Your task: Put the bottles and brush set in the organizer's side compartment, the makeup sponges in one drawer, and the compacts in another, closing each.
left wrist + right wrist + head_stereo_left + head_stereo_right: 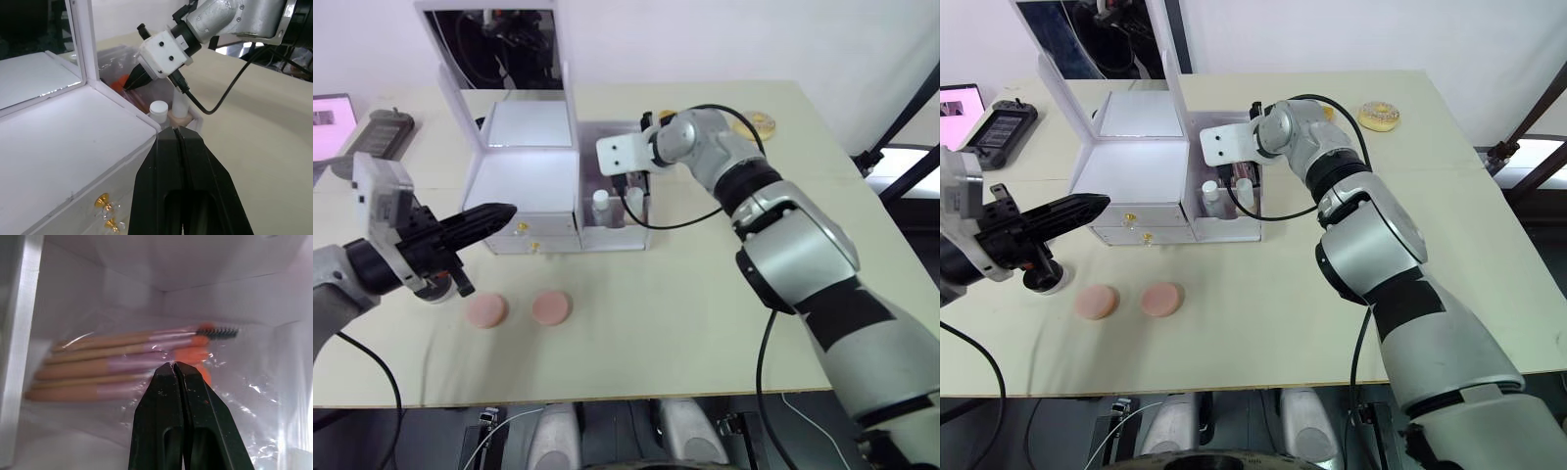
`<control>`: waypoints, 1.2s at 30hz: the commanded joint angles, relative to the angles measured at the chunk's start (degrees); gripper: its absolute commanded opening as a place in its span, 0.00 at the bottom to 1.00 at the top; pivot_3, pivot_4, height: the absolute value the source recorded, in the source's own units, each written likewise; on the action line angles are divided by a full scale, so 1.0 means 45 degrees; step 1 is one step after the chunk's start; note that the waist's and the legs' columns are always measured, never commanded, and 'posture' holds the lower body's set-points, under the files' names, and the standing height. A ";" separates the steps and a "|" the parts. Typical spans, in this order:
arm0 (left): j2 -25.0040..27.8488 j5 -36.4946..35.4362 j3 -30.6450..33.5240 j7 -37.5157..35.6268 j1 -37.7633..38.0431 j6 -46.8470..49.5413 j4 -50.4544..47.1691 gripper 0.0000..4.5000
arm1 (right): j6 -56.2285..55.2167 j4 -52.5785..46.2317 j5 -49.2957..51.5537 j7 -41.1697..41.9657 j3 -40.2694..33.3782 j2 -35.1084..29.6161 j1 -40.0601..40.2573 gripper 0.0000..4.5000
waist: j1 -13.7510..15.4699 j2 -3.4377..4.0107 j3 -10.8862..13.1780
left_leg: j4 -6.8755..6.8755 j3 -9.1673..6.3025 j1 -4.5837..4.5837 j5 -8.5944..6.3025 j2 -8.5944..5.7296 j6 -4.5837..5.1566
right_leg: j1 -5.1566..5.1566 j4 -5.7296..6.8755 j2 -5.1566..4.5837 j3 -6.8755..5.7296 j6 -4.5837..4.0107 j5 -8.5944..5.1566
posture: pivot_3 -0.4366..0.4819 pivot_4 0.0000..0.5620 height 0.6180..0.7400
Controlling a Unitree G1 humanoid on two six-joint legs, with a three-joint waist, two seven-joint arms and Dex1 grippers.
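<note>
Now, right gripper (pixel 174 368): jaws pressed together, apparently pinching the clear bag of the brush set (pixel 122 364), inside the organizer's side compartment (pixel 641 235).
Left gripper (pixel 177 134): jaws closed, empty.

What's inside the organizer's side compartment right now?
Two white-capped bottles stand at the front of the side compartment; a bagged brush set lies behind them. The right gripper reaches in, hiding part of the compartment floor.
</note>
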 commanded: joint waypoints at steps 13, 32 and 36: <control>0.0228 -0.0119 0.0552 -0.0137 0.0086 -0.0001 -0.0208 0.00 | -0.0090 -0.1384 0.3430 0.4382 -0.3633 -0.1653 -0.1257 0.01 | 0.0038 0.0002 0.0003 | 0.0000 -0.0002 0.0000 0.0000 0.0000 0.0000 | 0.0003 0.0004 0.0000 -0.0001 0.0003 0.0001 | 0.48 0.27 1.00; 0.1150 0.3546 0.2140 -0.3976 0.1165 -0.1946 0.4698 0.53 | 0.6933 -1.2846 1.0362 0.7516 -0.9181 -0.6894 0.8925 0.96 | 0.0068 0.0024 0.0017 | -0.0011 0.0004 0.0084 -0.0001 0.0000 0.0002 | 0.0073 0.0001 0.0000 -0.0007 0.0001 -0.0020 | 0.48 0.27 1.00; 0.1123 0.5323 0.2563 -0.5143 0.1852 -0.4181 0.7364 0.99 | 0.7254 -1.3513 1.1132 0.7002 -1.0467 -0.7726 1.1201 1.00 | 0.0053 0.0026 0.0018 | -0.0007 0.0011 0.0087 -0.0002 -0.0001 0.0003 | 0.0077 -0.0002 -0.0002 -0.0003 -0.0035 -0.0042 | 0.48 0.27 1.00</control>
